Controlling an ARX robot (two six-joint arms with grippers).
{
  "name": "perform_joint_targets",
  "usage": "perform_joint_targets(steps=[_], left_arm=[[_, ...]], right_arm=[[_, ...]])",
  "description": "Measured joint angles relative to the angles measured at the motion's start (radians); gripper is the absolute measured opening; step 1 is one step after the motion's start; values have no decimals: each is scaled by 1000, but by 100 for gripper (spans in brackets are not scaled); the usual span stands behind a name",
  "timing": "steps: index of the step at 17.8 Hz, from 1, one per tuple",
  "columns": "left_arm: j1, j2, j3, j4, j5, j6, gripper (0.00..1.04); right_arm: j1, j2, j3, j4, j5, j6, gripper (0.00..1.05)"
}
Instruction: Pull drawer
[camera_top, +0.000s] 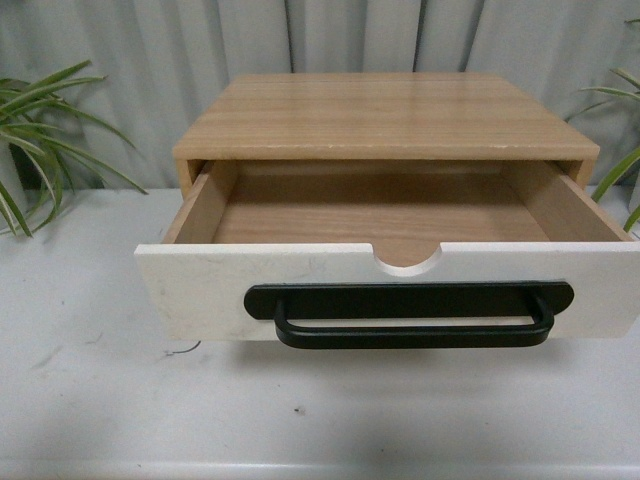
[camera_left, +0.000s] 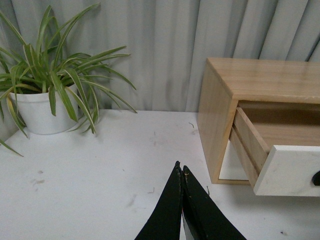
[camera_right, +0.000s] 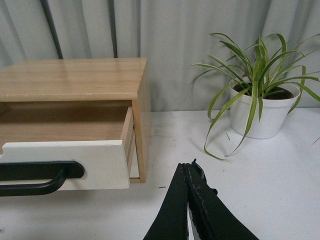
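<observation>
The left gripper (camera_left: 181, 172) is seen with its fingers pressed together on nothing, held above the table (camera_left: 90, 175) to the left of the cabinet (camera_left: 260, 77); the right gripper (camera_right: 187, 170) is likewise closed and empty, on the cabinet's right. Neither touches the drawer (camera_top: 390, 290), which is found drawn well out of the cabinet toward the camera, its white front overhanging the table. The pull is judged essentially complete; if more travel is wanted, the bar handle (camera_top: 412, 325) should be taken at its middle and drawn straight out, level, so that the box is not racked or dragged forward. The drawer shows a white front with faint scuffing, a half-round notch in its upper edge, a long black bar handle, and a bare light-wood interior with nothing in it. A potted plant (camera_left: 47, 95) is noted on the left and another potted plant (camera_right: 262, 105) on the right, both well apart from the cabinet, before a grey curtain (camera_top: 150, 60).
</observation>
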Motion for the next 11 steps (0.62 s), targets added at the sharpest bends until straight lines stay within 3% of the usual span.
perform_joint_targets(steps=[2,3,11], left_arm=[[0,0,0,0,0,0,2],[0,0,0,0,0,0,9],[0,0,0,0,0,2,100]], right_arm=[[0,0,0,1,0,0,2],[0,0,0,1,0,0,9],[0,0,0,1,0,2,100]])
